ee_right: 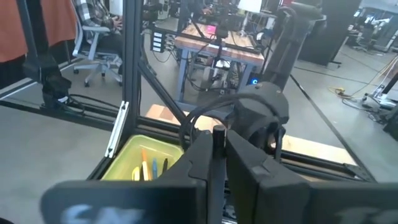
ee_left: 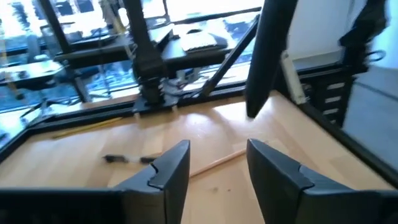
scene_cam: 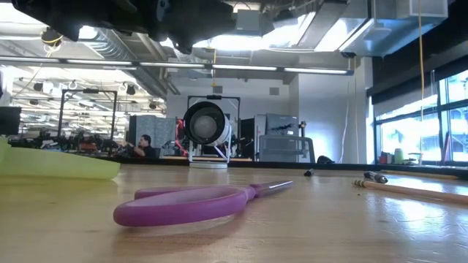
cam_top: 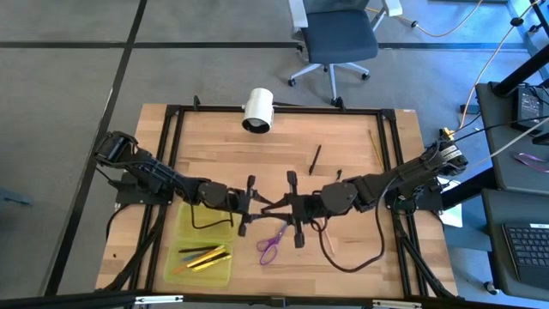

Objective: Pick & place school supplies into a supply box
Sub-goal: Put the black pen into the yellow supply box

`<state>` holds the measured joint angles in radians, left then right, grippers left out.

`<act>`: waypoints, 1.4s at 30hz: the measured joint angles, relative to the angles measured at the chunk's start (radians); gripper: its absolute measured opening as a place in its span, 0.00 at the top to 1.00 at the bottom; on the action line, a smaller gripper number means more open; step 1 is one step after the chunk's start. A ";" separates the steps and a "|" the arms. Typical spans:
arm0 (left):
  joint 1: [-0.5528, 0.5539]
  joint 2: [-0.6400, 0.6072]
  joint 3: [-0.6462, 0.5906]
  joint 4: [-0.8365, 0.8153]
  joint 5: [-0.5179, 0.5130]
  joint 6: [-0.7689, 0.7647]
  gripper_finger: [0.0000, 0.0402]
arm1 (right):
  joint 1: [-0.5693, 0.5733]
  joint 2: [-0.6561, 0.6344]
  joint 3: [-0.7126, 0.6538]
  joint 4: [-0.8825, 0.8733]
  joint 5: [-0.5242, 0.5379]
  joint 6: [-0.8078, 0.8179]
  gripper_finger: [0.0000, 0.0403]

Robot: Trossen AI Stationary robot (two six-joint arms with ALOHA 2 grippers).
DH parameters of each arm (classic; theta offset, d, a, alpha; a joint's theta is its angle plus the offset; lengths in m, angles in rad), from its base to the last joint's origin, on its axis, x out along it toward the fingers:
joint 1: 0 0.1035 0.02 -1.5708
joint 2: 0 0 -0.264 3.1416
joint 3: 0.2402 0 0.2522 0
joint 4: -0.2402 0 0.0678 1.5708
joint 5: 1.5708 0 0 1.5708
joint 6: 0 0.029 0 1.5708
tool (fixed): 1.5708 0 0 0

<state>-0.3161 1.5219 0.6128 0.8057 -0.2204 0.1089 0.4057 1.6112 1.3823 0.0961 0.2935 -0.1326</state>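
A handover above the table (cam_top: 343, 146) is judged in hand: a black pen (ee_right: 218, 138) is clamped in the right gripper (cam_top: 292, 204) fingers beside the parted, empty left gripper (cam_top: 249, 206) fingers, and carriage to the supply box (cam_top: 176, 266) is called for next.

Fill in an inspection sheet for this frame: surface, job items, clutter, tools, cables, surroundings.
Surface: wooden table inside a black frame.
Job's things: yellow-green supply box at the near left holds several pens; purple scissors lie on the wood just right of it; a dark pen and a yellow pencil lie farther back, outside the box.
Clutter: white cylinder on its side at the far edge.
Grippers: left tool open and empty, raised at mid-table; right tool shut on a thin dark pen, facing it.
Cables: black loops beside both arms; an orange cord on the floor.
Surroundings: office chair behind the table; a seated person far off.
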 joint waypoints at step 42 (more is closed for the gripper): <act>-0.004 0.001 0.000 0.310 0.133 0.096 0.94 | -0.002 0.022 -0.002 -0.270 0.007 0.126 0.73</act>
<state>-0.3199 1.5230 0.6125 1.1156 -0.0877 0.2050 0.4035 1.6333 1.3798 -0.1738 0.3002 -0.0061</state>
